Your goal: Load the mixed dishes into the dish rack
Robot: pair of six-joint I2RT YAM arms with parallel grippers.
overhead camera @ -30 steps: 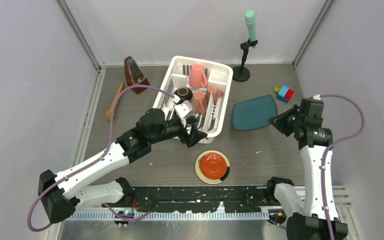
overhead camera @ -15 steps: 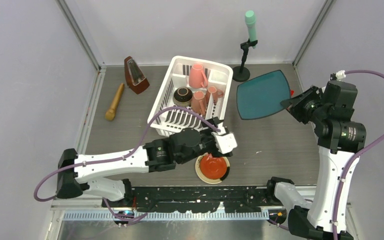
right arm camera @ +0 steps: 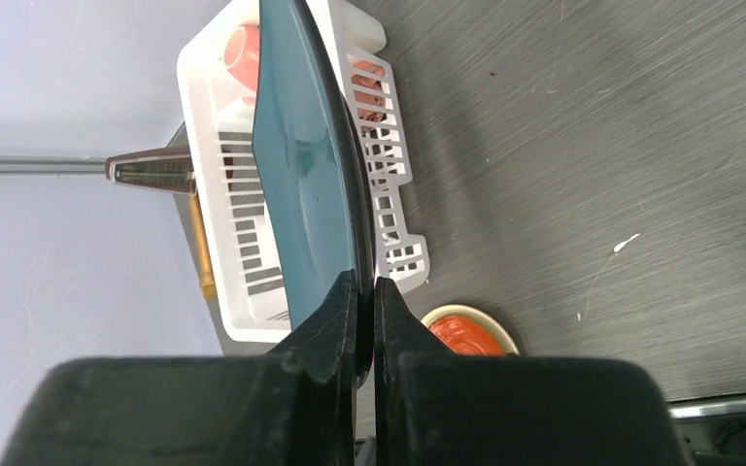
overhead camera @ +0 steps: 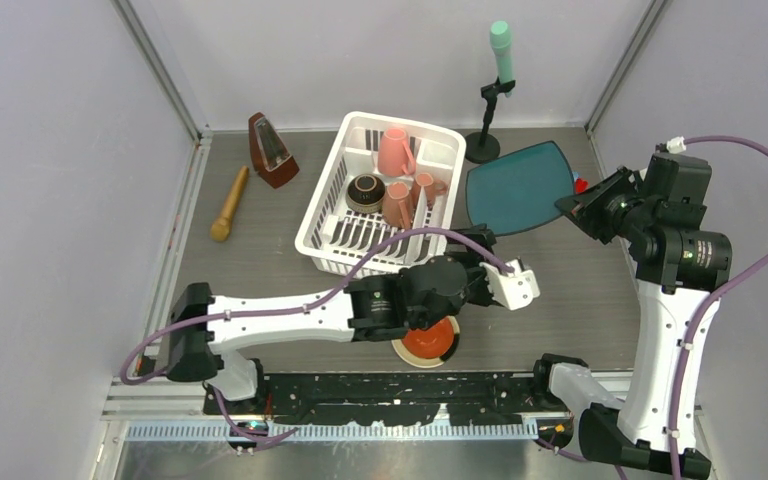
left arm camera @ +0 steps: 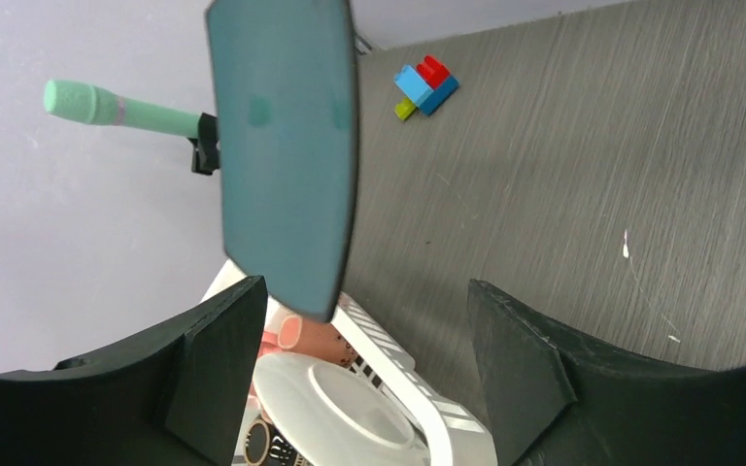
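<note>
Over table [overhead camera: 250, 250] — plate [right arm camera: 301, 165] between right fingers [right arm camera: 335, 325]

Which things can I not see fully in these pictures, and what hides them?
- Top view: cream plate with red centre, partly under the left arm.
- Top view: toy blocks, nearly all behind the teal plate.
- Right wrist view: dish rack inside, screened by the teal plate.
</note>
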